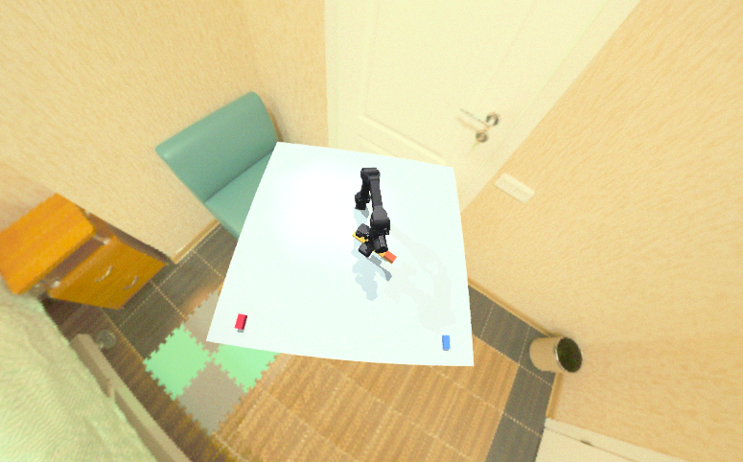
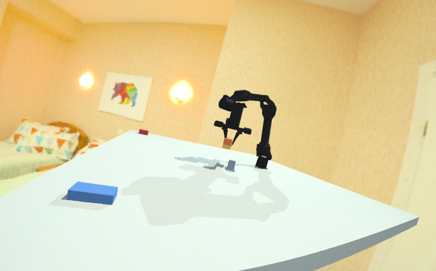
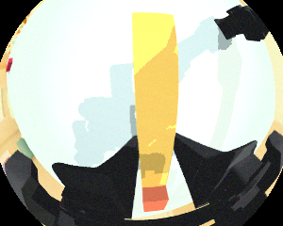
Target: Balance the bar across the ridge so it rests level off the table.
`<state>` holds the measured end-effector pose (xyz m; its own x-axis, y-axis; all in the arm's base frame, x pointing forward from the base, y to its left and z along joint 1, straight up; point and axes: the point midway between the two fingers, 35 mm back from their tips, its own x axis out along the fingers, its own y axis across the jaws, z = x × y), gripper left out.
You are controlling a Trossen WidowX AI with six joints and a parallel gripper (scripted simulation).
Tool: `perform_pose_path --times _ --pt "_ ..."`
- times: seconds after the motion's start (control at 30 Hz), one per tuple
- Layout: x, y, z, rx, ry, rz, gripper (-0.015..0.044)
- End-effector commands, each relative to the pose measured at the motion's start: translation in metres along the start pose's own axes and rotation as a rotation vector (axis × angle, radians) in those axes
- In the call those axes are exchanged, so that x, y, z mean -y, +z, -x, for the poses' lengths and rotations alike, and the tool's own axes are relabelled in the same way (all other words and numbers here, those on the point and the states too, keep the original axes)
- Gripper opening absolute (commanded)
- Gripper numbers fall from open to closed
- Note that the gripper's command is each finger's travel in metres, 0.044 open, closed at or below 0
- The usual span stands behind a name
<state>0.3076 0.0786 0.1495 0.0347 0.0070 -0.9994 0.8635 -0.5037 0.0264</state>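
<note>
The jaws of the black parallel-jaw gripper (image 1: 373, 241) (image 2: 230, 143) (image 3: 156, 176) clasp the long yellow bar with a red end block (image 1: 390, 257) (image 2: 227, 143) (image 3: 156, 104); likely stiff but end-heavy, it wants gripping near its balance point

One yellow bar (image 1: 354, 235) (image 2: 226, 147) (image 3: 156, 94); one red block (image 1: 241, 321) (image 2: 143, 131) (image 3: 9, 65); one blue block (image 1: 446, 342) (image 2: 90, 194); one arm (image 1: 376, 197) (image 2: 265, 129).

grey ridge (image 2: 230, 165) below, open air around bar (image 2: 227, 144) (image 3: 157, 104)

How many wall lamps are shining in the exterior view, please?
2. One lamp is left of the bear picture, and the other lamp is right of it. More could be outside the view.
</note>
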Motion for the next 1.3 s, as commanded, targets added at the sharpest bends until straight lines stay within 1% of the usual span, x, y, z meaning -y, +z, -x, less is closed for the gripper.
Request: perform_pose_path --times 0.0,0.43,1.27 --pt "0.007 -0.011 -0.001 0.001 -0.005 0.031 0.0" --pt "0.034 -0.048 0.0 -0.003 -0.008 0.162 0.0" --pt "0.034 -0.051 -0.037 -0.003 -0.008 0.167 0.0"
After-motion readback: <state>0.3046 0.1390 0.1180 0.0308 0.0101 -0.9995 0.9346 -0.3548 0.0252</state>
